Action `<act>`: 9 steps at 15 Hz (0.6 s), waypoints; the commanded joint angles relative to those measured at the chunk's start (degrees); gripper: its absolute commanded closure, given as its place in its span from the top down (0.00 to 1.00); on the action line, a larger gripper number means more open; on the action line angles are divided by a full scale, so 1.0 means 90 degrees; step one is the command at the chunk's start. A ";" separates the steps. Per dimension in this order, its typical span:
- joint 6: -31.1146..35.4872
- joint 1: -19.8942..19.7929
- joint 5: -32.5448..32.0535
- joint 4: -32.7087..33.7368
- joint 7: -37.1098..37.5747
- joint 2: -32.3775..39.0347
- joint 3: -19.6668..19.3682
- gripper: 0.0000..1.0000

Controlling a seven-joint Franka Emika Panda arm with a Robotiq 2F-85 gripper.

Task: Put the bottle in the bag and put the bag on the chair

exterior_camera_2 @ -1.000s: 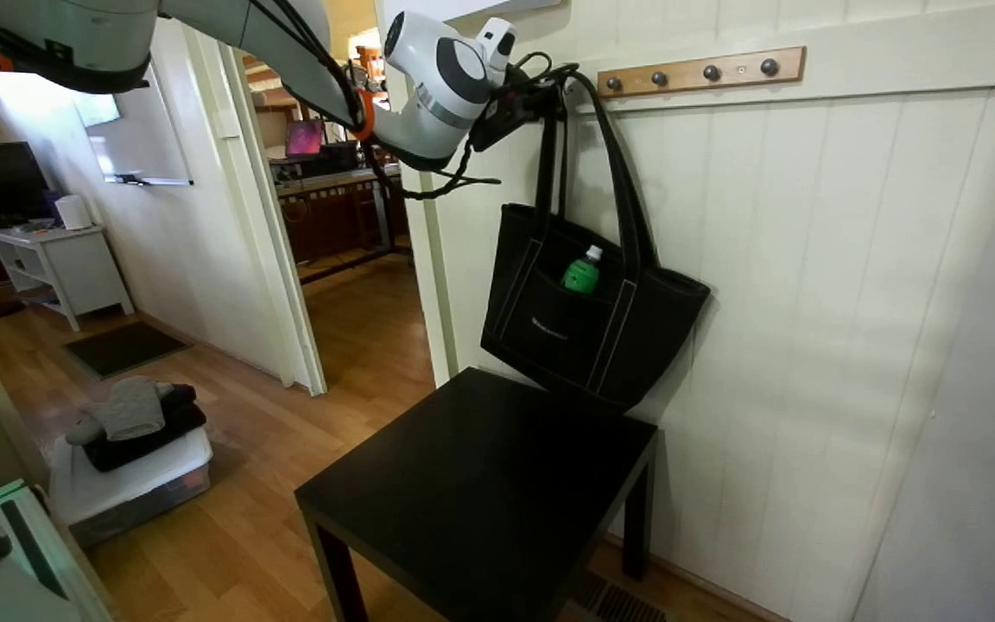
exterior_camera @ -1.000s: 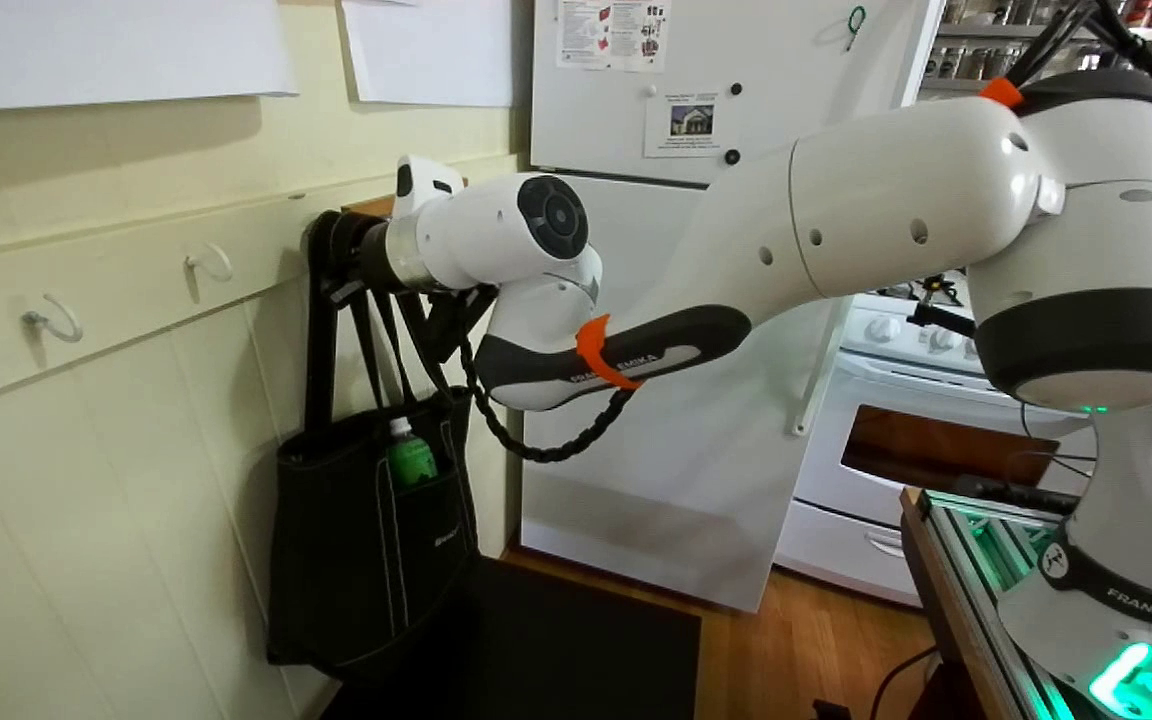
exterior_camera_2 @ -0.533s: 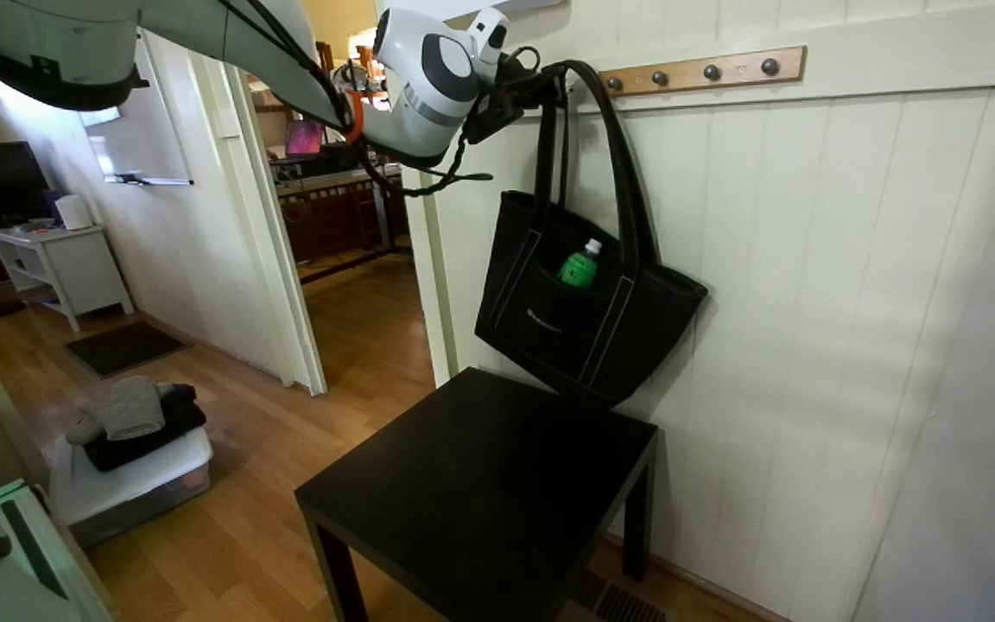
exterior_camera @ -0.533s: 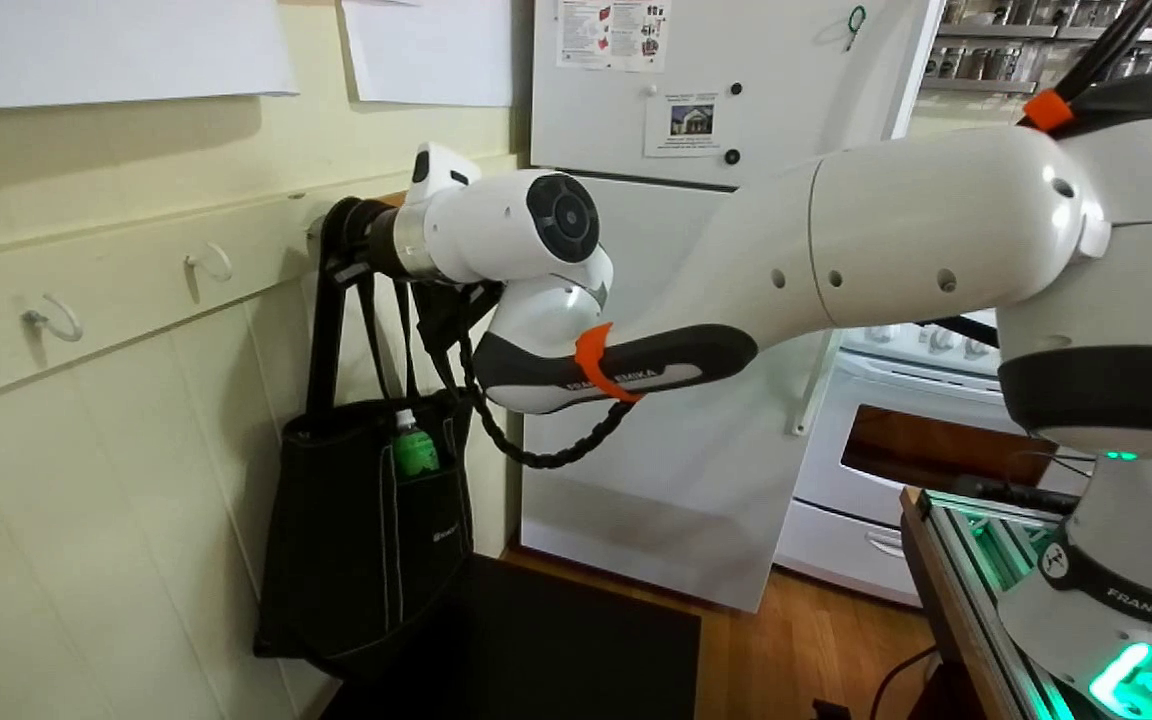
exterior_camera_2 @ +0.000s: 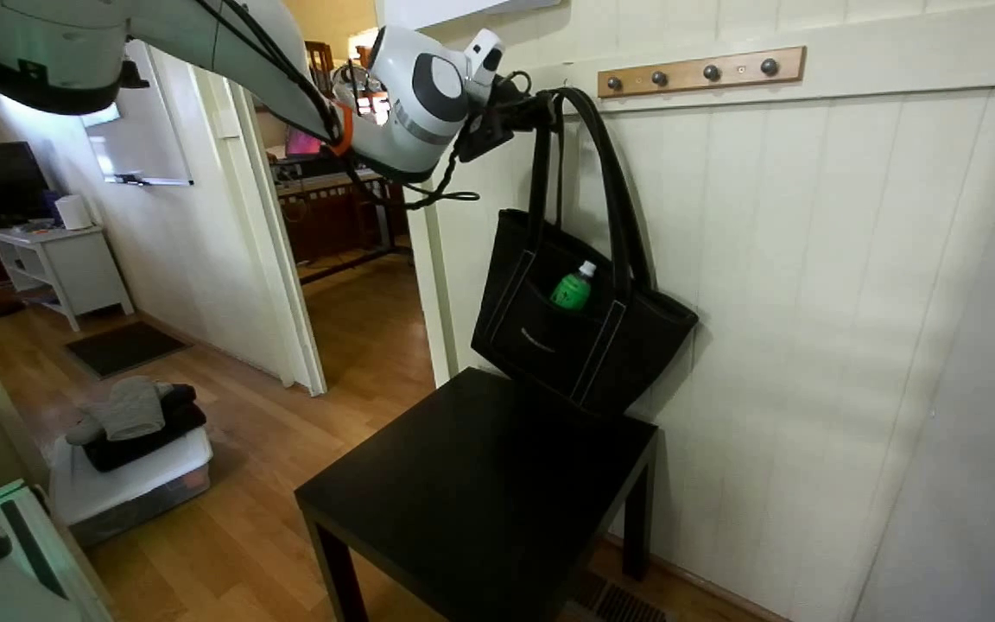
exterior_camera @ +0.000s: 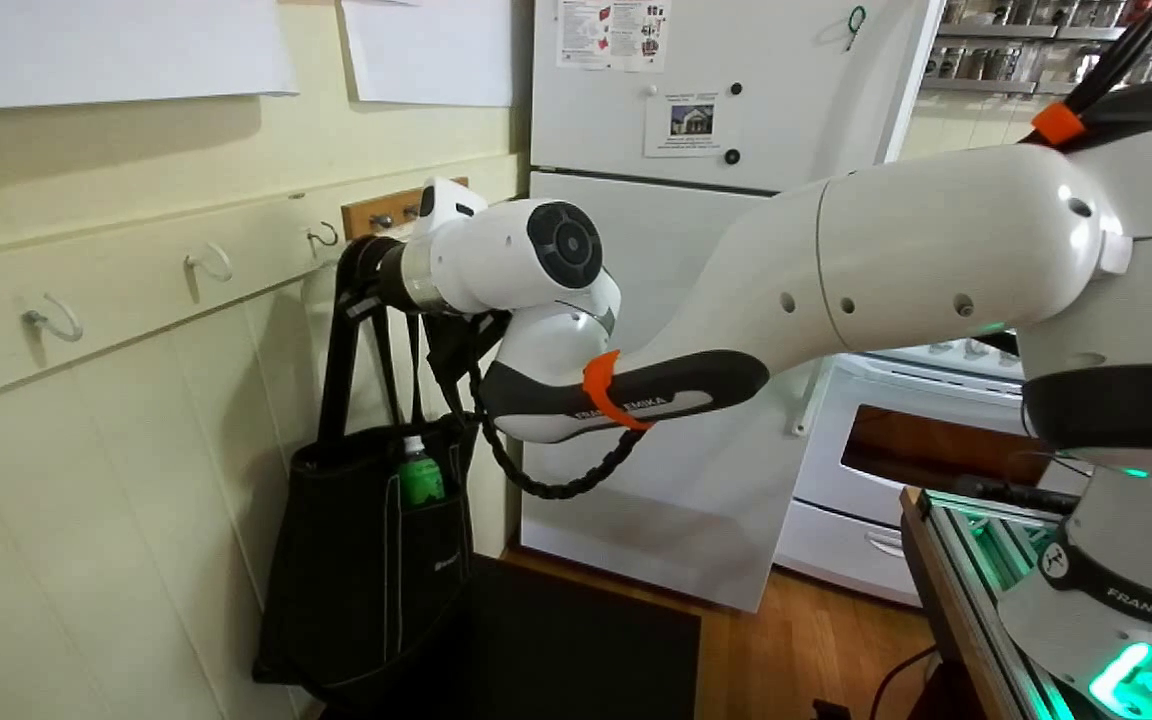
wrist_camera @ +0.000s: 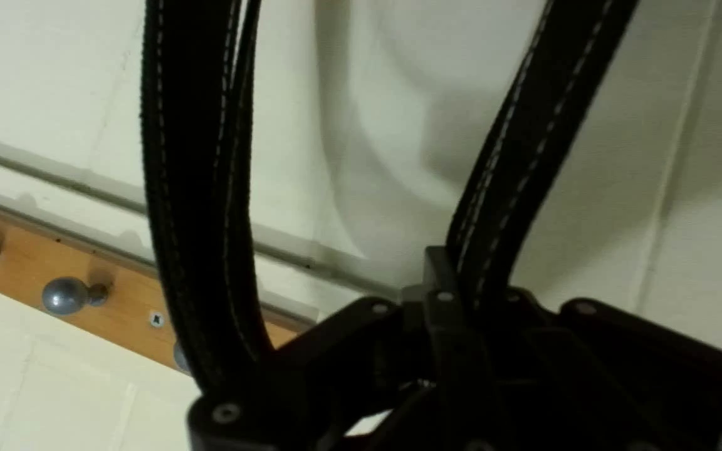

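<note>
The green bottle with a white cap sits upright-tilted in the bag's front pocket in both exterior views (exterior_camera: 422, 482) (exterior_camera_2: 572, 291). The black tote bag (exterior_camera_2: 627, 345) hangs tilted by its loop handles beside the wall; it also shows in an exterior view (exterior_camera: 336, 570). Its bottom is at the back edge of the black, table-like chair (exterior_camera_2: 480, 492); I cannot tell how much weight rests there. My gripper (exterior_camera_2: 549, 111) is above the bag. In the wrist view, the gripper (wrist_camera: 470, 282) is shut on the stitched handles (wrist_camera: 530, 138), which loop over the fingers.
White wall hooks (exterior_camera: 208, 262) and a dark hook (exterior_camera: 324, 235) stick out near the gripper. A wooden peg rail (exterior_camera_2: 700, 72) is on the wall to the bag's right. A fridge (exterior_camera: 656, 420) stands behind the arm. A lidded box with clothes (exterior_camera_2: 130, 484) is on the floor.
The gripper and the bag's top rose slightly, then came down and a little away from the wall. The dark hook, earlier hidden behind the gripper and handles, is now in view.
</note>
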 commanded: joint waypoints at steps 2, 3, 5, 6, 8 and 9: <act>-0.0427 0.0334 0.0002 -0.0405 -0.0319 -0.0392 0.0024 0.01; -0.0609 0.0330 -0.0085 -0.0366 -0.0370 -0.0409 0.0068 0.01; -0.1046 0.0291 -0.0324 -0.0252 -0.0516 -0.0459 0.0171 0.01; -0.1257 0.0274 -0.0437 -0.0188 -0.0563 -0.0465 0.0204 0.01; -0.1654 0.0155 -0.0740 0.0045 -0.0640 -0.0433 0.0314 0.01; -0.1820 0.0067 -0.0923 0.0181 -0.0687 -0.0431 0.0402 0.01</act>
